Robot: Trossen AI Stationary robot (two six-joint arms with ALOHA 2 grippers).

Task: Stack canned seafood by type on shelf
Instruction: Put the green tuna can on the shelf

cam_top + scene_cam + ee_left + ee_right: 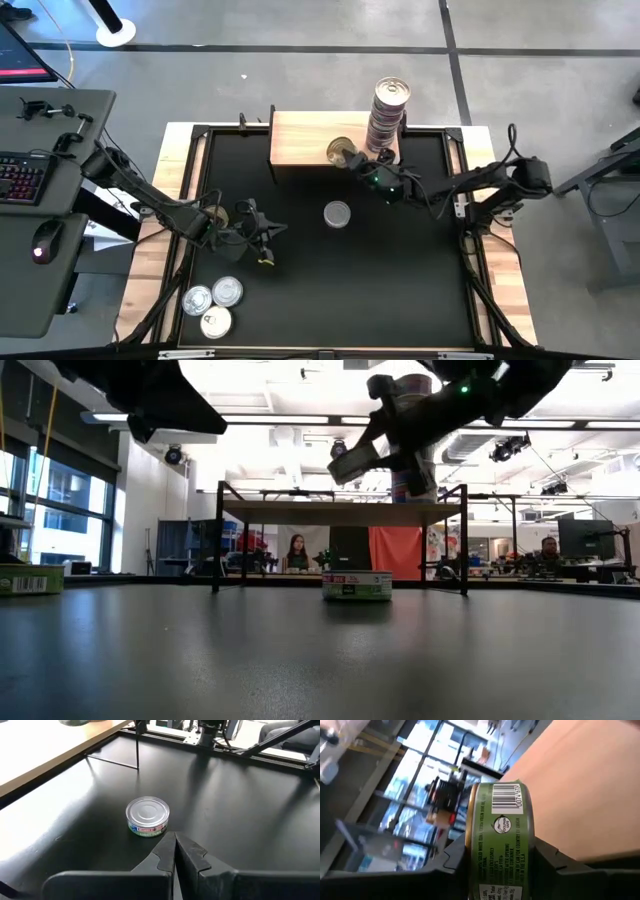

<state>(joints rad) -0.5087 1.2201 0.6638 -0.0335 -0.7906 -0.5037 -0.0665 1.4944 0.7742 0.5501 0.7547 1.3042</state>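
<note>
Right gripper [352, 160]: reaching in from the right of the high view to the front edge of the shelf [300, 140], just above centre of the frame. Its fingers [555, 865] are standing partly apart and clamping a green-labelled tin [500, 840]; in the right wrist view that tin is filling the middle of the picture, label and barcode facing the camera, with the pale wood top spreading behind it at upper right. In the high view the gold lid of the same tin is showing over the shelf's front edge.

Left gripper [262, 232]: hanging over the black tabletop [400, 270] at left of centre in the high view. Its fingers [162, 855] are pressing together at the tips and carrying nothing.

Shelf: sitting at the top centre of the high view, at the table's far edge. In the low view it is standing mid-frame on thin dark legs.

Stack of tins [388, 118]: rising at the shelf's right end, upper centre of the high view, silver lid on top.

Single tin [337, 214]: lying flat on the tabletop at the centre of the high view, silver lid up, well apart from both grippers; in the left wrist view it is sitting mid-frame just ahead of the fingertips.

Three silver-topped tins [214, 305]: clustering at the lower left of the high view, close together on the tabletop.
</note>
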